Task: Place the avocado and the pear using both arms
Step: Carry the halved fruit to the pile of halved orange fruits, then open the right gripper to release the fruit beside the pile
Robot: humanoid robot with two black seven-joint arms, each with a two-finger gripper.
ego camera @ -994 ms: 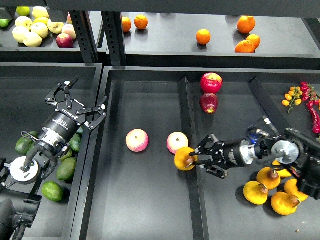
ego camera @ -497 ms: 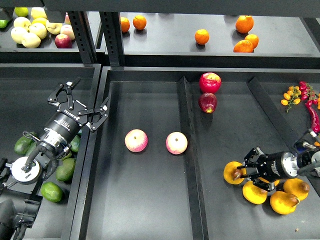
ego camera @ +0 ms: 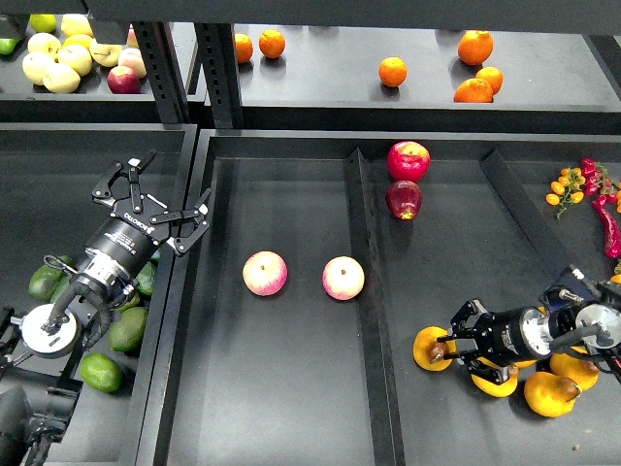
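Note:
The pear (ego camera: 428,348), orange-yellow with a dark brown spot, lies low in the right compartment, next to other yellow pears (ego camera: 550,394). My right gripper (ego camera: 448,348) comes in from the right and its fingers close around this pear. Several green avocados (ego camera: 102,371) lie in the left bin, partly under my left arm. My left gripper (ego camera: 157,198) is open and empty, held above that bin's right edge, apart from the avocados.
Two pink-and-yellow apples (ego camera: 265,273) (ego camera: 343,278) lie in the middle compartment. Two red apples (ego camera: 409,160) sit at the back of the right one. A divider (ego camera: 374,320) splits the tray. Oranges (ego camera: 394,71) and pale apples (ego camera: 58,58) are on the back shelf, chillies (ego camera: 606,218) at the far right.
My right gripper carried the pear from the divider rightward and down to the pile of pears, then a little back left. My left arm has barely moved.

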